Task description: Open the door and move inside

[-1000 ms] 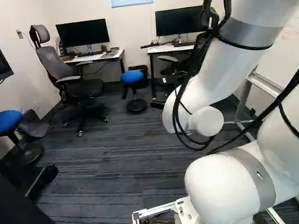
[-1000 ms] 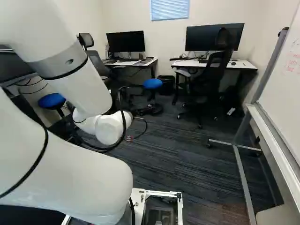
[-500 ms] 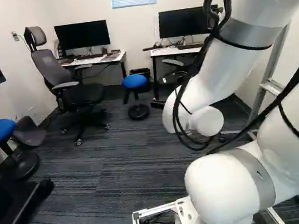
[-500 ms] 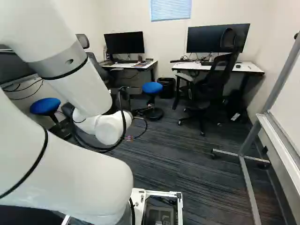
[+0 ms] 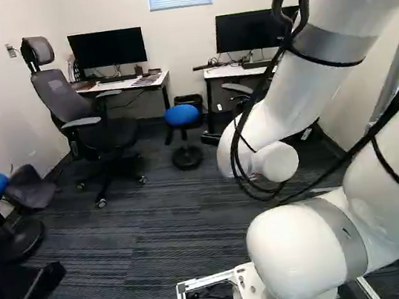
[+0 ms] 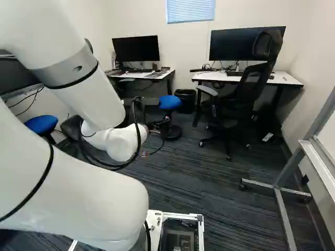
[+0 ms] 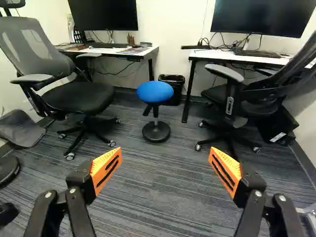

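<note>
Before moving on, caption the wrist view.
Beyond open fingers, a blue stool between a grey chair and a black chair.

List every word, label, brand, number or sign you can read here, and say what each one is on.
None can be read.
White tag on the black box: too small.
Papers on the desk by the grey chair: any print is too small.

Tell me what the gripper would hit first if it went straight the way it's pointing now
Most likely the blue stool, standing ahead between the open fingers of the gripper, or the carpet just before it; depth is unclear.
</note>
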### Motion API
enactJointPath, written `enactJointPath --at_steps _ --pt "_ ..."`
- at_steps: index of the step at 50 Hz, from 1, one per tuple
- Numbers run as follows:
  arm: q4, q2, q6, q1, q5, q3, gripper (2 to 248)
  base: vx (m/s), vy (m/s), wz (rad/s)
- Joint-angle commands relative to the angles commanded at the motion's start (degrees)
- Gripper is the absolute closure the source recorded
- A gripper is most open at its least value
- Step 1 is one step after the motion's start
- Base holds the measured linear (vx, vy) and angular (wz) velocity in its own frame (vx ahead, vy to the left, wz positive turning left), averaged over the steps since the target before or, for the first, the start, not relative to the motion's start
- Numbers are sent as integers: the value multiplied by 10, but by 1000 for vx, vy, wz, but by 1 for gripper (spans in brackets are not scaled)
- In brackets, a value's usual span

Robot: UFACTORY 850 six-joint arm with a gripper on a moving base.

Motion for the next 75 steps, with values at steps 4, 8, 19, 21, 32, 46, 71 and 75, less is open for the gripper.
enactJointPath --at_steps 4,8,19,21,32,46,71,75 --pt "0 0 0 0 0 0 3 283 8 -4" --pt "0 0 0 0 0 0 3 276 9 -10" --pt "0 0 0 0 0 0 3 273 8 -2" --pt "0 0 0 0 0 0 3 278 13 -6" --pt "0 0 0 0 0 0 3 253 7 1" --pt "0 0 0 0 0 0 3 222 6 3" --pt "0 0 0 0 0 0 3 7 0 0" --pt "0 0 0 0 0 0 3 0 0 0"
